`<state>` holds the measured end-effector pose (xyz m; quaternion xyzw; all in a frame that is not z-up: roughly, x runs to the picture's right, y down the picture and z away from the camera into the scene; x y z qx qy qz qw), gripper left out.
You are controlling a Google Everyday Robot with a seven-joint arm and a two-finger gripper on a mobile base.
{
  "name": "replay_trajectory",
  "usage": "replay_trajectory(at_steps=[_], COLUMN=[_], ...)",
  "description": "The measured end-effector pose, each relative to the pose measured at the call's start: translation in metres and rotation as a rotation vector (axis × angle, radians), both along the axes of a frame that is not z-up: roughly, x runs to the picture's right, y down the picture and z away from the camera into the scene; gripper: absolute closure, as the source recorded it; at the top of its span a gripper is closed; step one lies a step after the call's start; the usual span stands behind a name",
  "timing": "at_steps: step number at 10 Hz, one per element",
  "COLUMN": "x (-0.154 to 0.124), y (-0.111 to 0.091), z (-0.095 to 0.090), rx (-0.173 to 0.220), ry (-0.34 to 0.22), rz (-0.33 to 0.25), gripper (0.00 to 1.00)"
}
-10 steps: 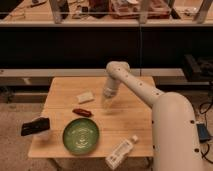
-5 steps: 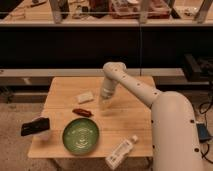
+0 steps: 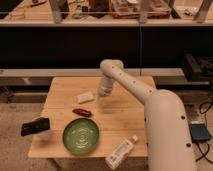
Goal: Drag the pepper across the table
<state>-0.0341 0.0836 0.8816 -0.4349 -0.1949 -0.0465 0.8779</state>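
**Red pepper not yet reached, end effector hangs near the block**

Judging by the layout, the task is in its approach step. The pepper (image 3: 82, 112) lies flat on the tabletop (image 3: 125, 115), apart from the end effector (image 3: 103, 93) and untouched by it. In the view it sits below and to the left of the end effector, on the side nearer the camera. A pale block (image 3: 85, 96) lies just to the left of the end effector, between it and the table's left part. The two do not touch.

The next move probably calls for bringing the end effector over the pepper, past the block without nudging it. It would then lower onto or around the pepper so it can be drawn along the wood. The green plate (image 3: 81, 135) lies close beyond the pepper on the camera side, so a drag that way would soon meet its rim. The bare wood to the right of the end effector looks the freer path.

The white arm (image 3: 135, 87) rises from the lower right, bends high over the table's far edge, and drops steeply. That leaves the end effector pointing down, low over the tabletop. Whether its opening is wide or narrow cannot be told.
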Motion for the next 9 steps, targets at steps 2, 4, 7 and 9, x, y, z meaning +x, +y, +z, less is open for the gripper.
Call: replay_trajectory(at_steps=[2,4,7,9], x=[0.004,0.003,-0.005,-0.001], y=[-0.001,0.0,0.012,0.019], z=[0.006,0.01,0.005,0.012], rx=[0.003,0.001,-0.011,-0.015], ry=[-0.002,-0.009,-0.017,-0.013], rz=[0.0,-0.022,-0.028,-0.038], gripper=[0.76,0.76,0.76,0.75])
